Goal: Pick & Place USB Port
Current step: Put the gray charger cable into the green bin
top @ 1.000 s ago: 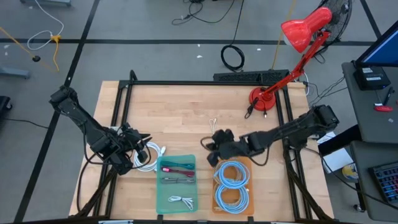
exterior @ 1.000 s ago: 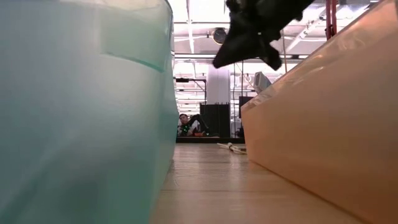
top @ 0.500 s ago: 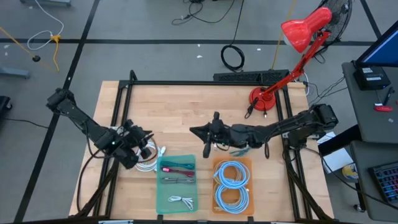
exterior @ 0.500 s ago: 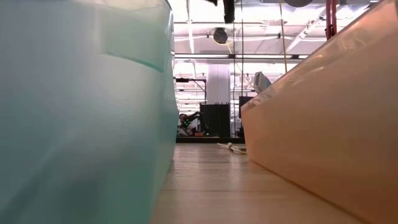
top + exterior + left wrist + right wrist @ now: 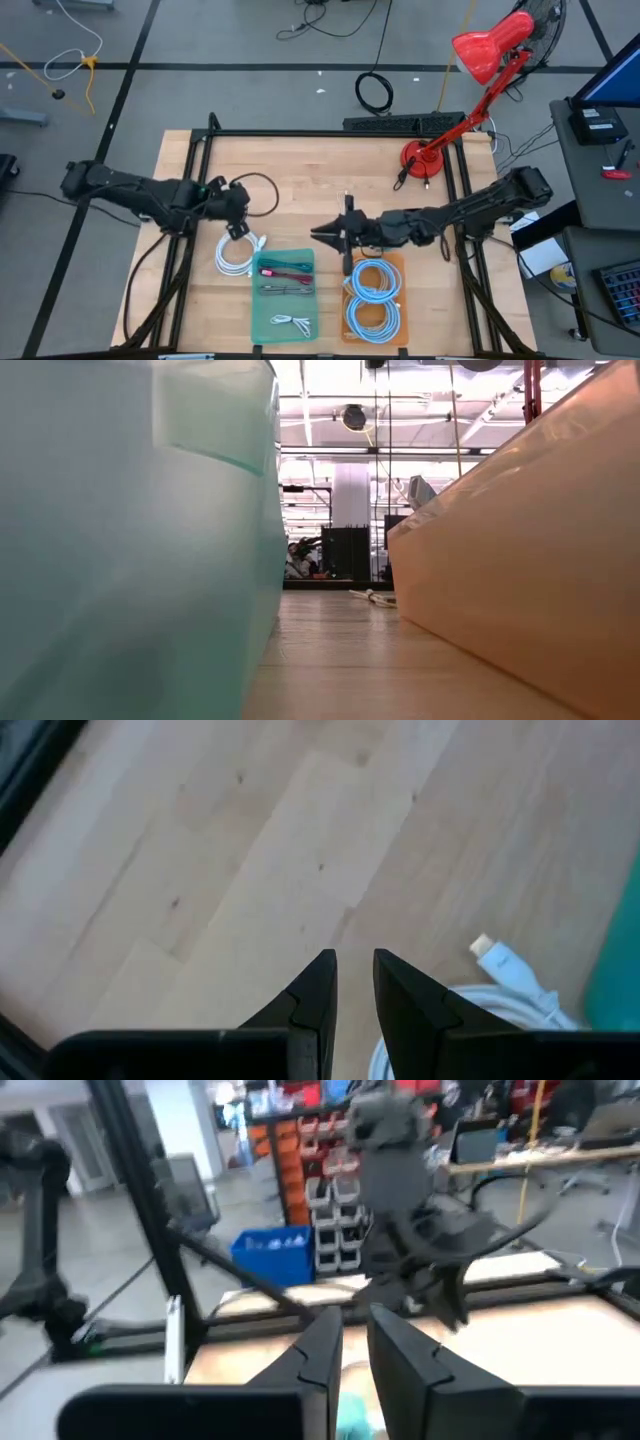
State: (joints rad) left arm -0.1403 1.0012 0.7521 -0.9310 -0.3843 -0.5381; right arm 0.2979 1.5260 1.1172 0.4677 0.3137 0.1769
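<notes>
In the high view, the white cable (image 5: 235, 256) is seen coiled on the table (image 5: 300, 170), just beside the teal tray (image 5: 253, 322) on its left. The coil's long axis runs from the table's back toward its front. The left gripper (image 5: 238, 222) is placed just behind the coil, close above it, so the left arm is judged much the nearer. The right gripper (image 5: 322, 236) is held between the two trays, behind the orange tray (image 5: 343, 300). A thin line (image 5: 347, 262) shows under it; whether it is held cannot be told.

In the low view, the trays' walls are shown, with thin strands (image 5: 376, 480) hanging between them.

In the left wrist view, the left gripper's fingers are set slightly apart with nothing between them. The cable lies just ahead and to one side: smooth, white, ending in a small flat plug (image 5: 492, 951).

In the right wrist view, the right gripper's fingers are parted by a narrow gap, with nothing seen pinched.
</notes>
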